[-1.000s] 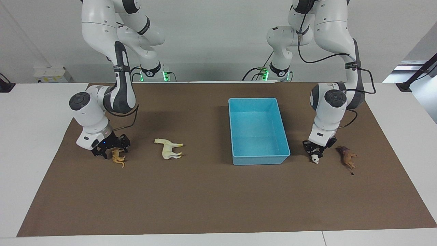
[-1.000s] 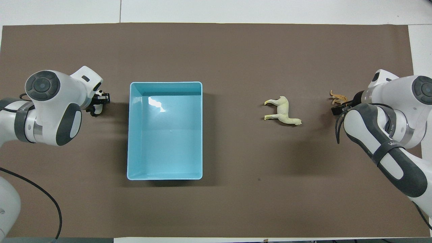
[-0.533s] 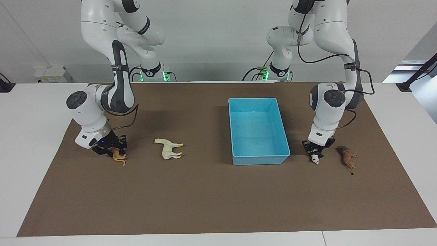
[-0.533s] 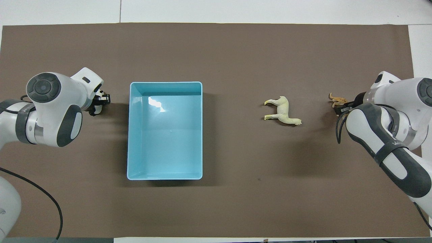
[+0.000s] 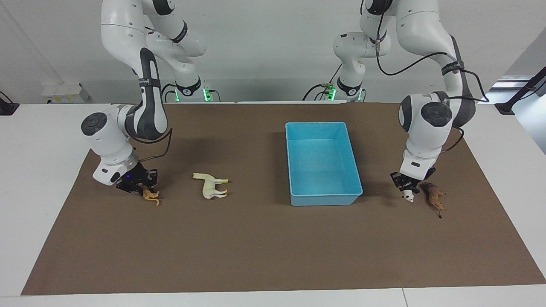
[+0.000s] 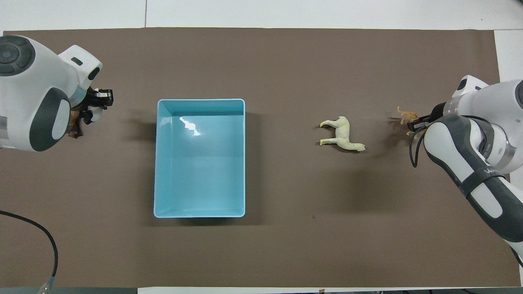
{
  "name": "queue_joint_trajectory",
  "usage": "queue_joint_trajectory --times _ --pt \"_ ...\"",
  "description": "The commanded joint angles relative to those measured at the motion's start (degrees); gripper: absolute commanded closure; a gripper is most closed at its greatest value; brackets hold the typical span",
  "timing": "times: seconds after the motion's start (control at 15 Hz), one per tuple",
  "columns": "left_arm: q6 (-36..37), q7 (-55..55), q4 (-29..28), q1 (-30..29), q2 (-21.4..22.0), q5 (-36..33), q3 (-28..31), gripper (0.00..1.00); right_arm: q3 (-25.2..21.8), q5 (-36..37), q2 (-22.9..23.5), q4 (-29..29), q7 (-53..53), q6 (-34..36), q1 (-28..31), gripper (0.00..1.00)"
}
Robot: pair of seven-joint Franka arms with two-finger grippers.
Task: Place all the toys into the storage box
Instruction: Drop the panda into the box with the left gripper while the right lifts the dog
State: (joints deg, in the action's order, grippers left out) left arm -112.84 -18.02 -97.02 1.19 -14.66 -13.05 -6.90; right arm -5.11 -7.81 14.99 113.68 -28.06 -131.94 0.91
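Note:
The light-blue storage box (image 5: 326, 199) stands empty on the brown mat; it also shows in the overhead view (image 6: 200, 215). My left gripper (image 5: 407, 189) is shut on the black-and-white panda (image 5: 409, 196) and holds it well above the mat, beside the brown lion (image 5: 435, 197). In the overhead view this gripper (image 6: 97, 107) with the panda (image 6: 95, 116) partly covers the lion (image 6: 74, 125). My right gripper (image 5: 140, 186) is shut on the middle of the orange tiger (image 5: 151, 196), low over the mat; the overhead view shows gripper (image 6: 416, 122) and tiger (image 6: 405, 114). The cream horse (image 5: 211, 186) (image 6: 342, 134) lies between tiger and box.
The brown mat (image 5: 256, 247) covers most of the white table (image 5: 38, 140). A black cable (image 6: 49, 245) from the left arm trails near the robots' edge of the mat.
My left gripper has lifted the panda and carried it away from the box, toward the lion. My right gripper has closed on the tiger and shifted it slightly.

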Motion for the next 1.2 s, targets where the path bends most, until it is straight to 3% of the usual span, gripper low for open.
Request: queue_joint_trajectory --times 0.0,0.27,0.33,0.47,0.53,0.8,1.0,1.13 --pt "10.6 -2.2 6.9 0.8 1.5 4.7 -3.6 0.95 0.1 -0.5 -3.6 -6.2 3.7 10.2 -0.7 1.0" --pt "12.0 -14.5 4.0 8.7 5.3 5.8 -5.8 0.93 0.3 -0.1 -6.0 -15.3 8.4 25.4 -0.7 1.0" --pt "11.2 -17.7 2.1 10.8 6.0 5.8 -5.8 0.77 0.3 0.0 -7.1 -15.7 9.2 26.8 -0.7 1.0" --pt "7.1 -20.9 -2.0 14.7 7.7 5.8 -5.8 0.07 0.3 0.0 -8.7 -15.7 9.8 28.3 -1.3 1.0" --pt "5.9 -22.6 -3.7 16.1 8.6 5.8 -5.8 0.0 0.3 0.1 -9.1 -15.7 9.8 28.7 -1.8 1.0" --pt "6.9 -22.9 -3.4 16.1 8.9 5.8 -5.3 0.0 0.3 0.4 -9.8 -15.8 13.2 28.9 -3.6 1.0" --pt "6.7 -12.7 -2.5 8.4 9.1 5.8 -5.1 0.0 0.3 0.3 -9.7 -16.5 22.7 28.3 -7.9 1.0" --pt "6.0 -4.3 -3.1 1.8 9.1 5.8 -5.1 0.0 0.3 -0.4 -9.5 -17.3 35.5 27.4 -13.3 1.0"
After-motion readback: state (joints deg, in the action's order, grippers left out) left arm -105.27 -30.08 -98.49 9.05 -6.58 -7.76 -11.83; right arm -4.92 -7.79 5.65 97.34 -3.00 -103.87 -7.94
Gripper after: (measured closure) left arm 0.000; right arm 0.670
